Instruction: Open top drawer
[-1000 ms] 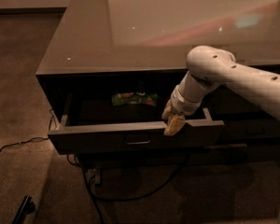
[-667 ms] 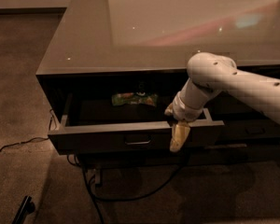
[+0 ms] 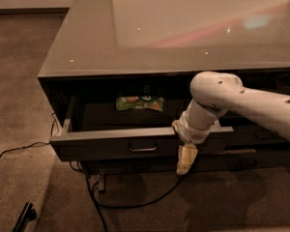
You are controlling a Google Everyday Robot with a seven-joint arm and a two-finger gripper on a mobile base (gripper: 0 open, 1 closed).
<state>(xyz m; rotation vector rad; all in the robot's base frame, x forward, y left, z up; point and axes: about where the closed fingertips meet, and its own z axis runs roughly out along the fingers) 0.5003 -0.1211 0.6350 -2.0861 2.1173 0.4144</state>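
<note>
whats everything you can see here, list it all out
cabinet: 1, glossy grey top, fills the upper view
top drawer: 1, dark grey, open
handle: 1, silver bar, centre of the drawer front
snack bag: 1, green, at the drawer's back
cables: at least 2, black, on the carpet
black object: 1, bottom left, cannot identify
carpet: brown floor
arm: 1, white, from the right
gripper: 1, cream, pointing down before the drawer front, right of the handle
</note>
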